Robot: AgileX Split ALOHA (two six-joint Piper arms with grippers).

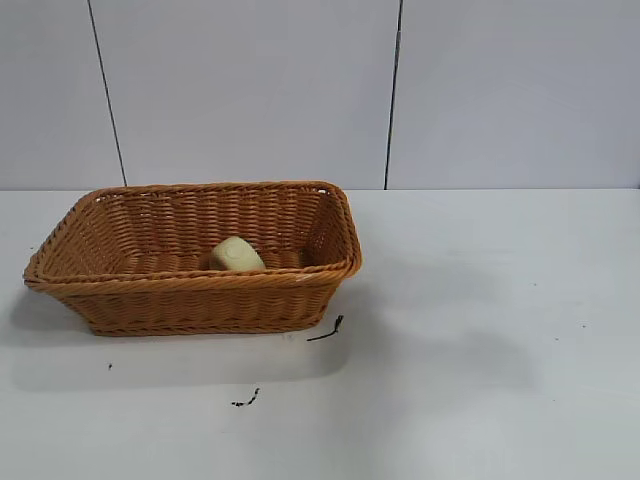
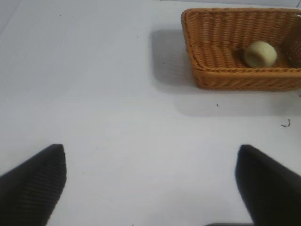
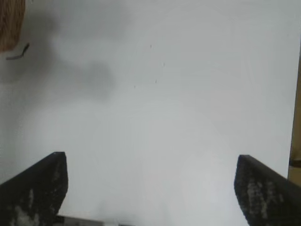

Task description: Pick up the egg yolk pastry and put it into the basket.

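Observation:
The egg yolk pastry (image 1: pixel 237 255), a small pale cream round bun, lies inside the orange-brown wicker basket (image 1: pixel 190 300) on the left of the white table. Both show in the left wrist view too: the pastry (image 2: pixel 259 54) rests on the floor of the basket (image 2: pixel 235 77). My left gripper (image 2: pixel 150 165) is open and empty over bare table, well away from the basket. My right gripper (image 3: pixel 151 167) is open and empty over bare table; only a corner of the basket (image 3: pixel 10 23) shows in its view. Neither arm shows in the exterior view.
A small dark scrap (image 1: pixel 327 330) lies on the table by the basket's front right corner, and another dark speck (image 1: pixel 247 399) lies nearer the front. The table's edge (image 3: pixel 295 117) shows in the right wrist view. A grey panelled wall stands behind the table.

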